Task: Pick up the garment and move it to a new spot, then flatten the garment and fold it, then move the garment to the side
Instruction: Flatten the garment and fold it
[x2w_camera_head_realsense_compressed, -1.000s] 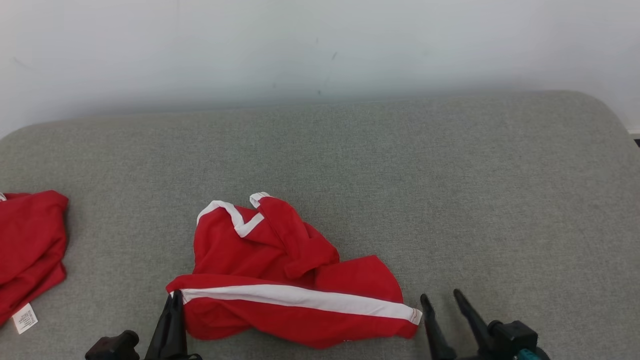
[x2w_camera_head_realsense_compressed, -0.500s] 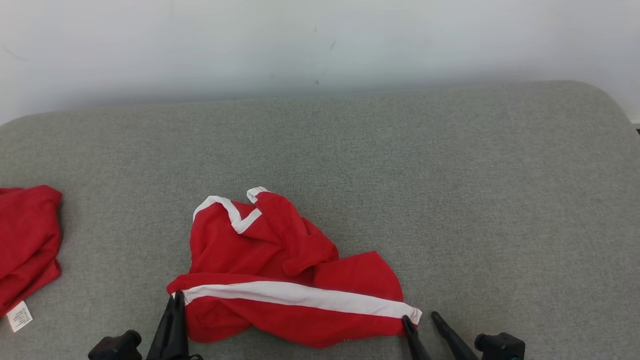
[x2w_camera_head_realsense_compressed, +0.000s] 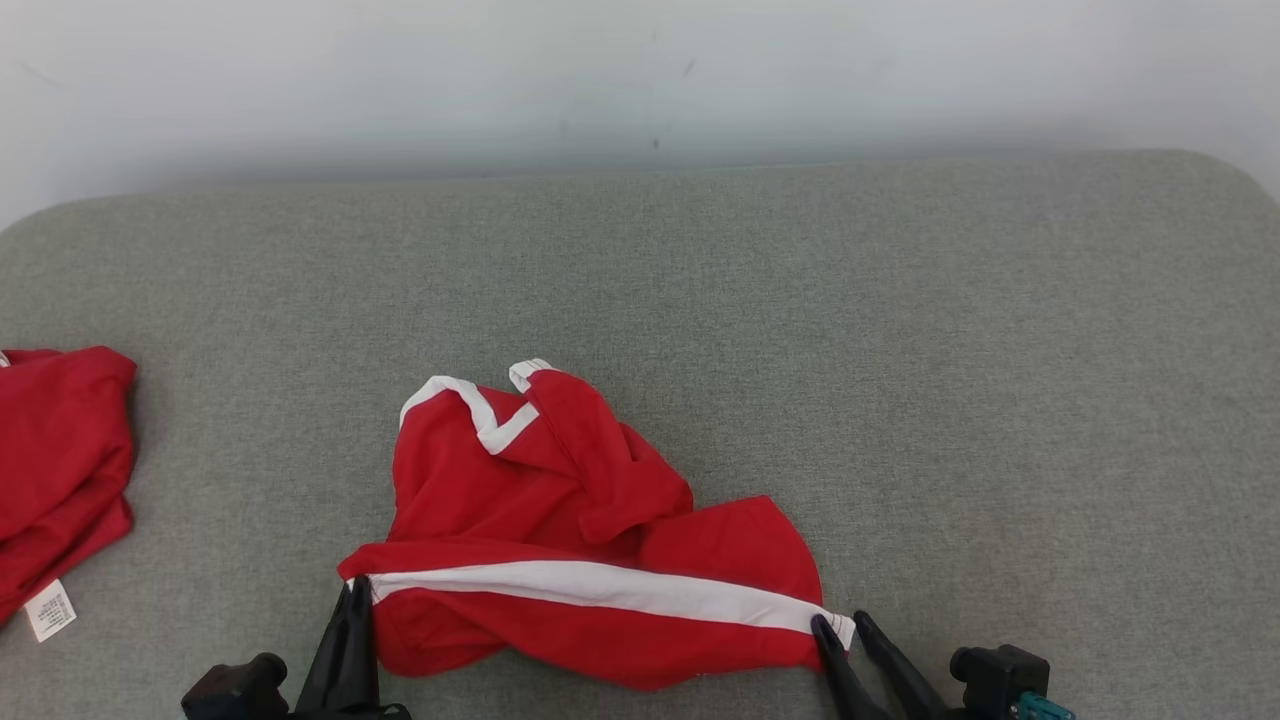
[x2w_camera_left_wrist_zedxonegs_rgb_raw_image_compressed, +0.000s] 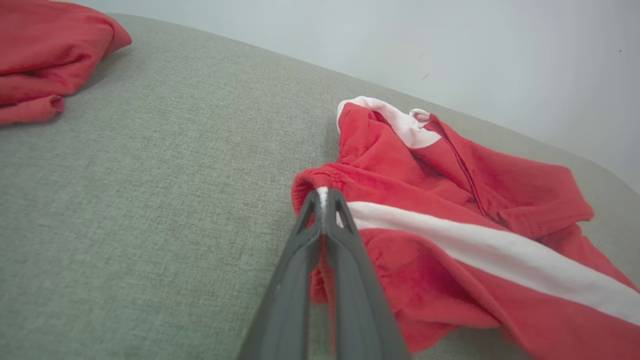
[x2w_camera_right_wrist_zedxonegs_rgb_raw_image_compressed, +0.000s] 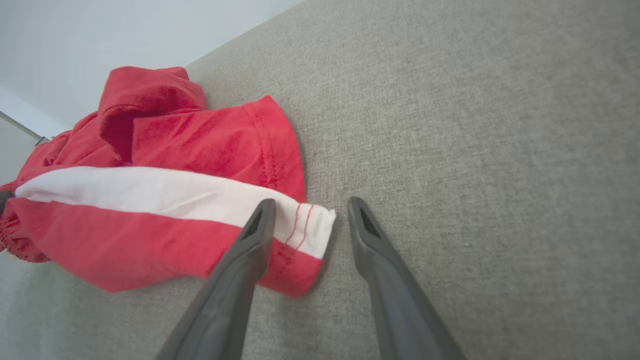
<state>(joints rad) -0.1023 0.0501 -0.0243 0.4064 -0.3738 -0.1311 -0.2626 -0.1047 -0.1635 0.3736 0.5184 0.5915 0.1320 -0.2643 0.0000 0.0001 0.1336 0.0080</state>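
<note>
Near the front edge of the grey cushion, the red garment is being pinched at one end of its white stripe by the tightly closed left gripper. The right gripper is closing astride the other end, nothing yet gripped, seemingly for a two-ended lift. Farther back, a second red garment is being left at the left edge.

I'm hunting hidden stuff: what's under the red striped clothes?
The red garment lies on the grey cushion, which shows all around it. Anything beneath its folds is covered.

Print on white tag illegible
</note>
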